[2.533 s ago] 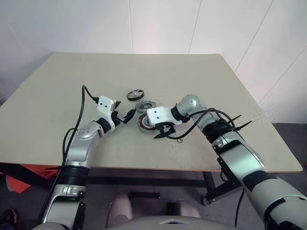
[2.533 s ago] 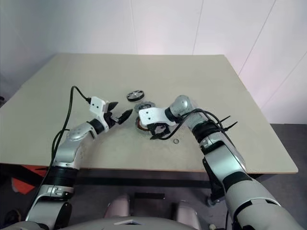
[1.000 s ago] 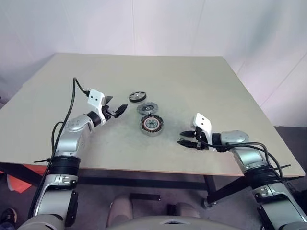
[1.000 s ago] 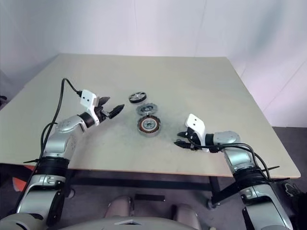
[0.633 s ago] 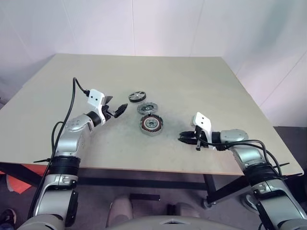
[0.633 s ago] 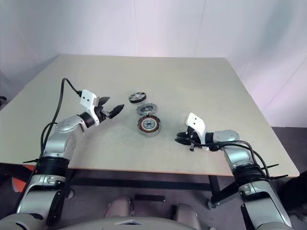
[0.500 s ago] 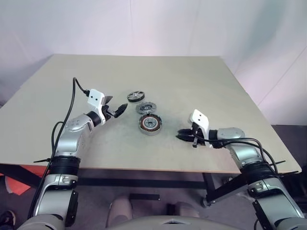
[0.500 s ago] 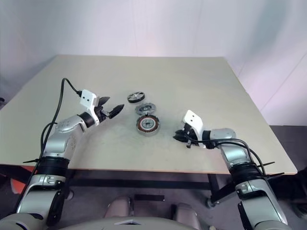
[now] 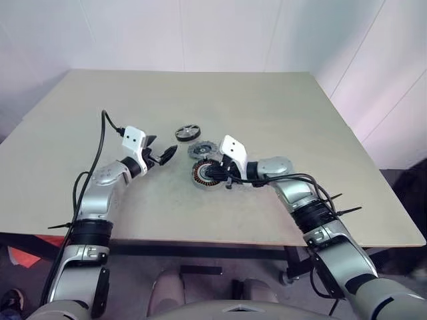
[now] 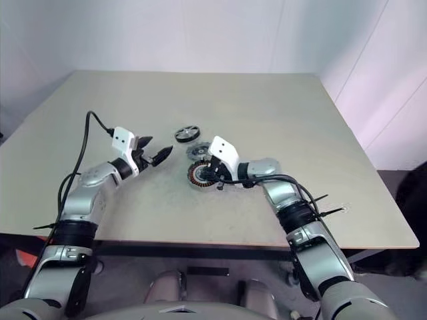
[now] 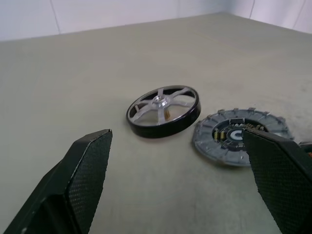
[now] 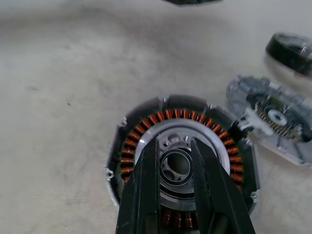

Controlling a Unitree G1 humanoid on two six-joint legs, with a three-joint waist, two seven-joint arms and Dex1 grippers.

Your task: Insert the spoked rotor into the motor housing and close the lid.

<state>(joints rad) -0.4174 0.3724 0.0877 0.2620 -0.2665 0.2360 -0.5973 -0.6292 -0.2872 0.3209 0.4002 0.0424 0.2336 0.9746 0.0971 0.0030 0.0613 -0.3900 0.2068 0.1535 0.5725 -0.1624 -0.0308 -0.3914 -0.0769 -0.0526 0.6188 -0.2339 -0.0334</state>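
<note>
While your right claw point(image 12: 175, 168) pinches a small ring over the motor housing point(image 9: 207, 174), left claw point(image 11: 180, 170) gapes empty; spoked rotor point(image 11: 163, 111) looks rigid, light: grip its rim

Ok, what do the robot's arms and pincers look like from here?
Both arms are silver-grey metal with black joint bands and loose black cables. Each wrist carries a white block. The left pincer and right pincer each have two black, tapered fingers with a fine woven texture.

On the worktop point(image 10: 280, 113), the right gripper point(image 10: 208, 177) hangs over the motor housing point(image 10: 199, 175). The lid point(image 10: 197, 152) and spoked rotor point(image 10: 187, 135) lie just beyond. The left gripper point(image 10: 157, 152) stands open nearby.
</note>
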